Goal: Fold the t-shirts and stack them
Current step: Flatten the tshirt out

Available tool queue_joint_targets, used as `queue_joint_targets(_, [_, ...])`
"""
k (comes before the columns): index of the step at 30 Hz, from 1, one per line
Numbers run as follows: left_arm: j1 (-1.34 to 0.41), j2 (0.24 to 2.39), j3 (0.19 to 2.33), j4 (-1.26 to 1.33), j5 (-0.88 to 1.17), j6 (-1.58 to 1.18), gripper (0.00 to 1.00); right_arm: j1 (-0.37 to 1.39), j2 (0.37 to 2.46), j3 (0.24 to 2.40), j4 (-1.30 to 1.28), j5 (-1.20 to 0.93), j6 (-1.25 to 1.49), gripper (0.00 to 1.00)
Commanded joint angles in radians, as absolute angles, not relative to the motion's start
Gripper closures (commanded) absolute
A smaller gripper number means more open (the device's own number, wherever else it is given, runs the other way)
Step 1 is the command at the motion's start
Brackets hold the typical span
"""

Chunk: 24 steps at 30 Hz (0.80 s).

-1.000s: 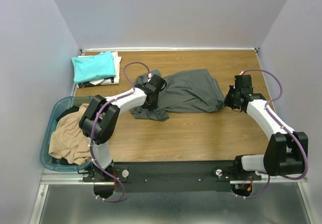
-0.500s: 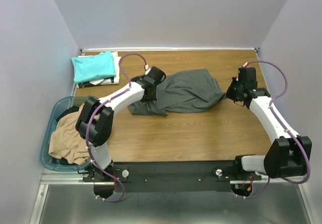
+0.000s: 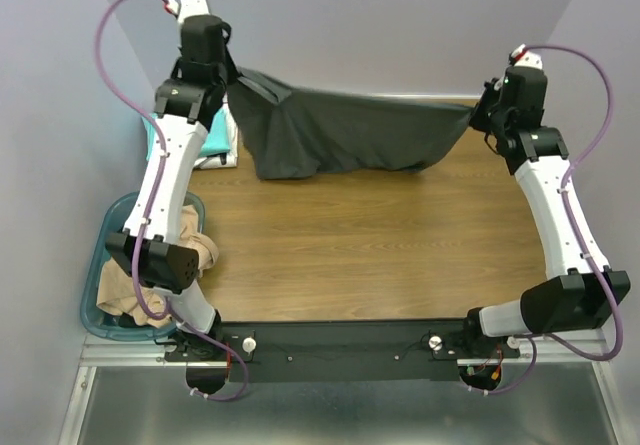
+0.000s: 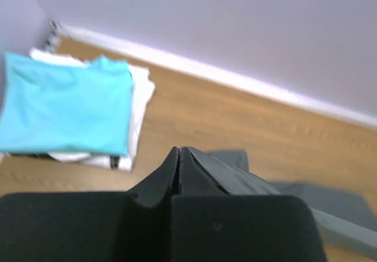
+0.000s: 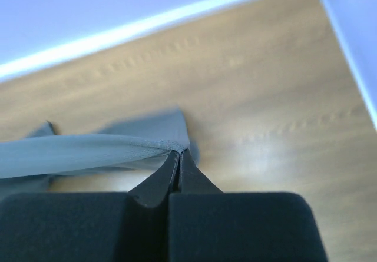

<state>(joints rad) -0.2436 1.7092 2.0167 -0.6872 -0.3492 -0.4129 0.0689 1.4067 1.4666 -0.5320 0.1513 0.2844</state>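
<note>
The dark grey t-shirt (image 3: 340, 133) hangs stretched in the air over the back of the table, between both raised grippers. My left gripper (image 3: 232, 73) is shut on its left corner; in the left wrist view the cloth (image 4: 235, 173) runs out from the closed tips (image 4: 178, 150). On the opposite corner my right gripper (image 3: 478, 115) is shut, with the fabric (image 5: 88, 153) pulled taut from its tips (image 5: 178, 152). The folded teal t-shirt (image 4: 65, 106) lies on the white one (image 4: 141, 97) at the back left. The tan t-shirt (image 3: 130, 285) sits in the basket.
The blue-green plastic basket (image 3: 100, 255) stands at the table's left front edge, beside the left arm. The wooden table (image 3: 380, 245) is walled in at the back and on both sides. The left arm partly hides the folded stack (image 3: 214, 141).
Both arms have risen from the table and moved apart, lifting the dark grey t-shirt off the wood and spreading it out. The left gripper closed on the cloth before the lift.
</note>
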Motion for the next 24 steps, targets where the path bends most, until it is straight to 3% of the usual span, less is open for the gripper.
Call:
queue_joint_targets(1, [-0.230, 1.637, 2.121, -0.689, -0.341, -0.367, 1.00, 0.064, 1.378, 1.571, -0.561, 0.192, 0.216, 0.99])
queue_joint_targets(14, [-0.216, 1.310, 2.020, -0.477, -0.301, -0.368, 1.00, 0.064, 1.199, 1.808, -0.675, 0.150, 0.199, 0.94])
queue_joint_targets(24, [-0.227, 1.498, 2.057, -0.374, -0.054, -0.376, 1.00, 0.064, 1.379, 1.807, -0.623, 0.166, 0.173, 0.97])
